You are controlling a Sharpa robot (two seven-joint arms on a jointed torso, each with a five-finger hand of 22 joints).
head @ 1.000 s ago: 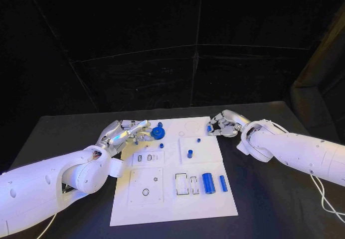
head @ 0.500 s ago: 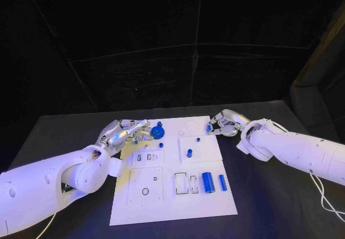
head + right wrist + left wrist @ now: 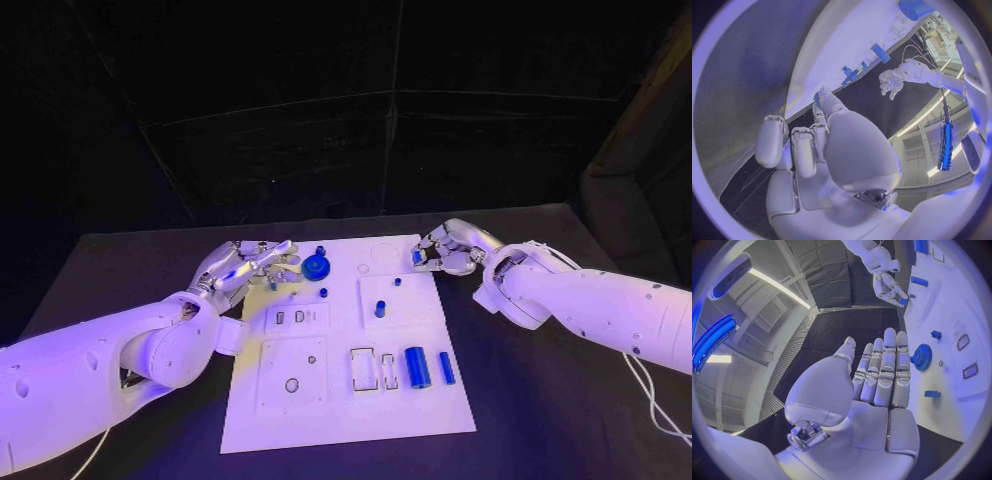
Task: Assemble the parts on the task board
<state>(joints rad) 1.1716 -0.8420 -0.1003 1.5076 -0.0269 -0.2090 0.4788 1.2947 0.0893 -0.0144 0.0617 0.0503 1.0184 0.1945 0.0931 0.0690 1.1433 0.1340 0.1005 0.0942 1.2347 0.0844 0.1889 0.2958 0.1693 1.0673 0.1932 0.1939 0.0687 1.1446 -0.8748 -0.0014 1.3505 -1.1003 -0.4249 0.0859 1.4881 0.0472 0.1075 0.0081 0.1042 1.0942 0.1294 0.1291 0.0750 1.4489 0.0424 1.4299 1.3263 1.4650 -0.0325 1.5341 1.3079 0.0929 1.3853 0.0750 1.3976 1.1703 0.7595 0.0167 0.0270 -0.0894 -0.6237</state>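
The left hand [image 3: 248, 262] is held open, fingers straight, beside the blue toothed gear [image 3: 316, 266] on the white task board [image 3: 346, 410]. A small blue part [image 3: 418, 257] is pinched by the right hand [image 3: 450, 250] at the board's far edge.

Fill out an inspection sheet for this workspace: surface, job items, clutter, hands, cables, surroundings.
Surface: black table, task board lying in its middle.
Job's things: blue gear at the board's far left; small blue pegs near it; two blue cylinders lying side by side at the board's right; empty slots beside them.
Clutter: nothing seen.
Hands: left hand beside the gear, fingers straight, holding nothing; right hand at the board's far right edge, fingers curled; it holds a small blue part.
Cables: white cable trailing from the right arm.
Surroundings: black backdrop behind the table.
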